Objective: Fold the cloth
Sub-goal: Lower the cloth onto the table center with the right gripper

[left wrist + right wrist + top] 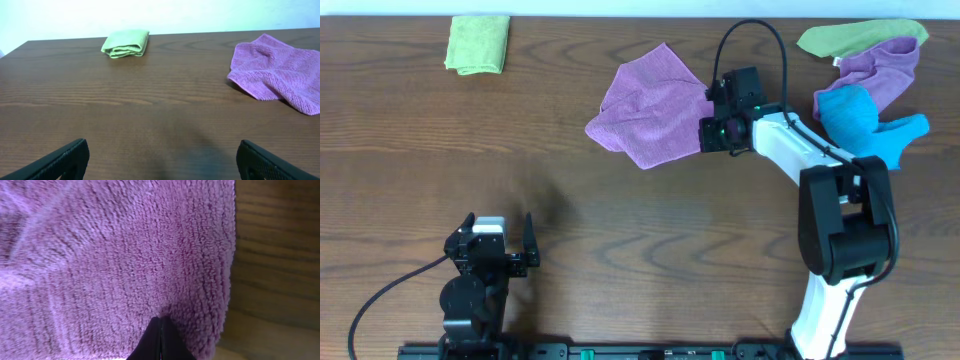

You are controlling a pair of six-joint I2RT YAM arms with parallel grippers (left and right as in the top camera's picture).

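A crumpled purple cloth (648,110) lies on the wooden table at the back middle. It also shows at the right in the left wrist view (280,72) and fills the right wrist view (110,255). My right gripper (708,120) is at the cloth's right edge, and its fingertips (160,322) are shut on the purple cloth near that edge. My left gripper (500,240) is open and empty at the front left of the table, far from the cloth; its two fingers frame bare wood in the left wrist view (162,160).
A folded green cloth (478,43) lies at the back left, also seen in the left wrist view (126,43). A pile of green (860,38), purple (880,70) and blue (865,120) cloths lies at the back right, behind the right arm.
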